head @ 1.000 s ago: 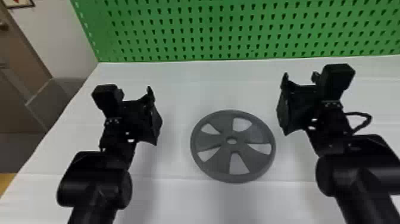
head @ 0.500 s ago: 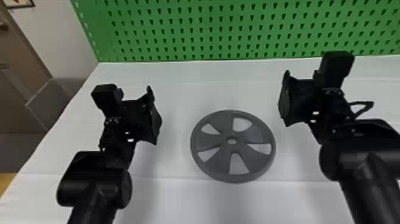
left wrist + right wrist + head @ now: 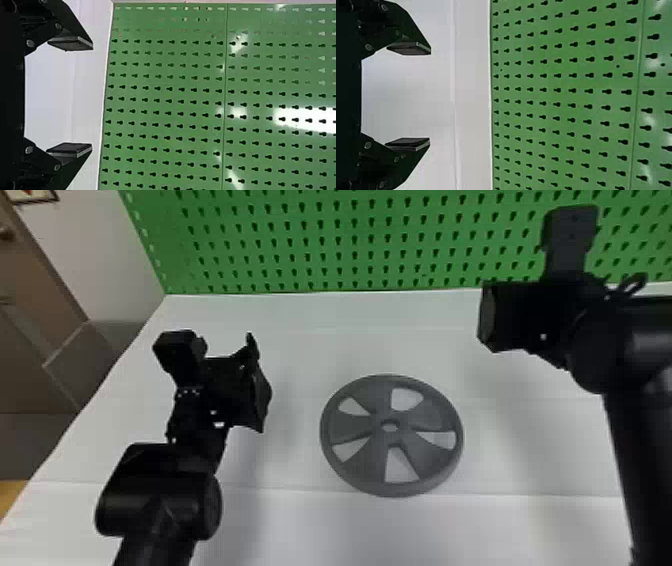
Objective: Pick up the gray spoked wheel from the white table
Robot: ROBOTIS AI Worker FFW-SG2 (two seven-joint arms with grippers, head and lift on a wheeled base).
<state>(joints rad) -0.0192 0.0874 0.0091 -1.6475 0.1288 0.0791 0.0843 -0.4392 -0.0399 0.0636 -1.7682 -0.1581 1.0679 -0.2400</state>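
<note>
The gray spoked wheel [image 3: 367, 424] lies flat on the white table [image 3: 300, 525], near the middle of the head view. My left gripper [image 3: 260, 382] is left of the wheel, apart from it. Up and to the right of the wheel, over the table's far part, is my right gripper [image 3: 487, 317], also apart from it. In the left wrist view the left gripper [image 3: 92, 97] stands open, nothing between its two flat fingers. The right wrist view has the right gripper [image 3: 430, 96] open too, with bare table behind the gap.
A green pegboard [image 3: 350, 240] rises along the table's back edge. At the left, beyond the table's side edge, are a brown door [image 3: 30, 295] and a gray bin-like object [image 3: 80, 360].
The right arm has risen and shifted its gripper toward the back of the table, with the forearm now more upright at the right. The left arm and the wheel have kept their places.
</note>
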